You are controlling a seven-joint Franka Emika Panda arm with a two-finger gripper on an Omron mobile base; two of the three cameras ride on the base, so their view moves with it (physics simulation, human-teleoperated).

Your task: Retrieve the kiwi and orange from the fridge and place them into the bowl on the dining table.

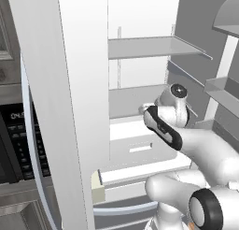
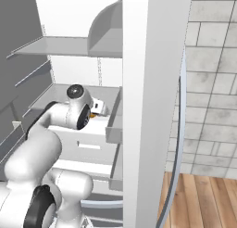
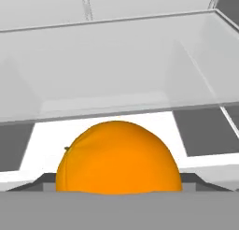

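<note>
Orange in colour, bright and smooth: one round fruit, counted once, sitting at the 6 o'clock edge of the hand view with a small dark stem mark at its 9 o'clock side. Lies just in front of the hand, inside the fridge, below a pale grey shelf and above a white surface. Glimpsed also as a small orange sliver beside the wrist in the right base view. One gripper, reached deep into the open fridge at the lower shelf level; fingertips hidden, so cannot tell whether spread or pinched on the fruit. Two grey shelves counted, one upper, one lower.
</note>
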